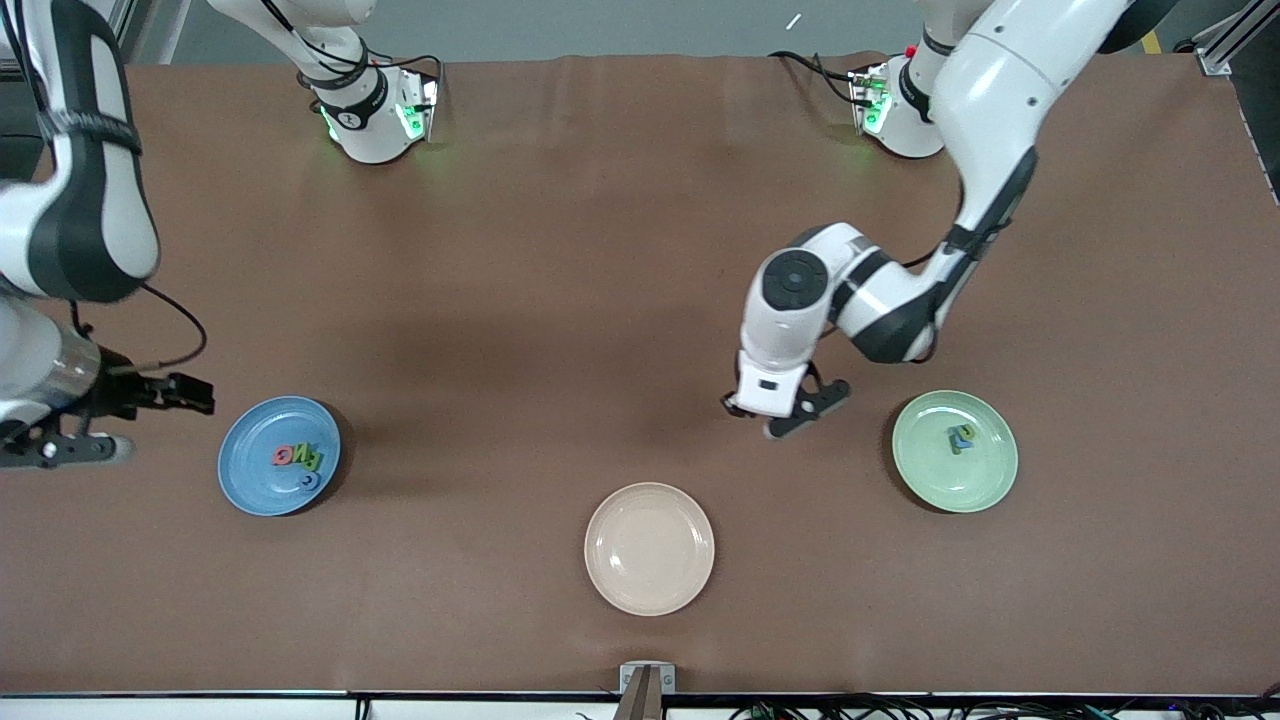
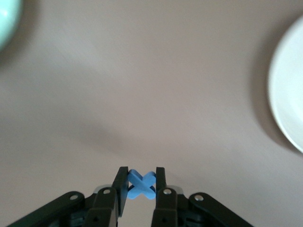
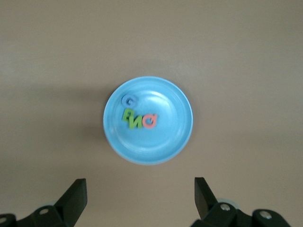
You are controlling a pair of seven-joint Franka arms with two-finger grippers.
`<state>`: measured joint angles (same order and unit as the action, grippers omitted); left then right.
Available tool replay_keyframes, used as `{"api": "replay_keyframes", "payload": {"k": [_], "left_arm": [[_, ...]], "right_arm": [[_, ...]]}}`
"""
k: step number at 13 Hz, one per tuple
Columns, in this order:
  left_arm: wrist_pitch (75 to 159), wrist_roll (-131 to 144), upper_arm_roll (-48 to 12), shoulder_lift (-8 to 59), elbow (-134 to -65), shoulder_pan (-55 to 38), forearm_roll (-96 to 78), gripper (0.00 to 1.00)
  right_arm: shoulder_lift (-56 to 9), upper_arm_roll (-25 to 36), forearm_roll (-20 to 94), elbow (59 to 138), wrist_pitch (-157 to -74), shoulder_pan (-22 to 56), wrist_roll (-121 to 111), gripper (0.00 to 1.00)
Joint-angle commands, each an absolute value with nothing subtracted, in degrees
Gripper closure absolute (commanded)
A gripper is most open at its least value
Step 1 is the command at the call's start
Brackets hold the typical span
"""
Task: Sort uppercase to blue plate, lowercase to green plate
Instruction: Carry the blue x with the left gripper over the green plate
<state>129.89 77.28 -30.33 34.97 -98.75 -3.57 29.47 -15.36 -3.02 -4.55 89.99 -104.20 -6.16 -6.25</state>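
My left gripper (image 1: 778, 418) is shut on the blue x (image 2: 141, 184) and holds it over the bare table between the cream plate and the green plate (image 1: 985, 480). A green letter (image 1: 966, 431) and a blue piece (image 1: 957, 446) lie in the green plate, whose edge shows in the left wrist view (image 2: 4, 23). The blue plate (image 1: 245, 480) holds the red Q (image 1: 283, 455), the green N (image 1: 310, 460) and the blue G (image 1: 311, 481). My right gripper (image 1: 150, 420) is open and empty beside the blue plate (image 3: 165, 142), toward the right arm's end of the table.
An empty cream plate (image 1: 649, 548) lies near the front camera's edge, midway between the two coloured plates; its rim shows in the left wrist view (image 2: 291, 94). The arm bases stand along the table edge farthest from the front camera.
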Motion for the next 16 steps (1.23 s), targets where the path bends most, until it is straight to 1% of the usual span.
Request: {"api": "replay_keyframes", "payload": {"k": [1,2,4,7,9,10,12,14,15,16], "left_arm": [[127.45,69.47,-30.85,31.99,-101.25,1.82,30.06,0.97],[127.01,64.74,-30.85,31.73,-101.42,4.72,30.06,0.97],[127.00,54.63,-30.85,31.73,-102.47,11.39,30.06,0.97],[127.00,47.32,-30.94,31.47,-103.09,17.82,29.97,0.97],[127.00,41.69,-30.94,31.03,-104.58,21.08,29.97,0.96],[127.00,39.57,-30.94,31.20,-104.50,22.05,29.88,0.96],[127.00,37.53,-30.85,31.73,-104.50,23.29,29.88,0.94],[126.91,37.27,-30.85,32.34,-104.59,23.64,29.88,0.93],[126.83,37.18,-30.85,32.26,-104.85,24.34,29.88,0.90],[126.65,36.48,-30.85,32.26,-105.38,24.87,29.88,0.86]], "right_arm": [[-8.63,-3.87,-4.75,92.46,-100.56,-6.42,-5.89,0.00],[-7.48,-3.78,-4.66,92.20,-100.11,-6.33,-5.71,0.00],[-5.80,-3.34,-1.16,91.15,-95.91,-6.68,-5.89,0.00],[-5.89,-2.99,-1.14,85.00,-91.51,-7.46,-1.78,0.00],[-5.98,-3.16,-1.32,83.24,-92.02,-7.65,7.15,0.00],[-5.98,-3.25,-1.67,82.62,-92.02,-7.56,11.12,0.00],[-5.89,-3.69,-2.72,82.62,-91.67,-6.86,11.34,0.00],[-5.80,-3.08,-2.20,82.62,-92.72,-7.29,-0.90,0.00],[-5.63,-3.08,-1.68,82.70,-92.38,-8.25,-2.71,0.00],[-5.02,-3.08,-1.32,82.88,-92.03,-8.35,-2.64,0.00]]}}
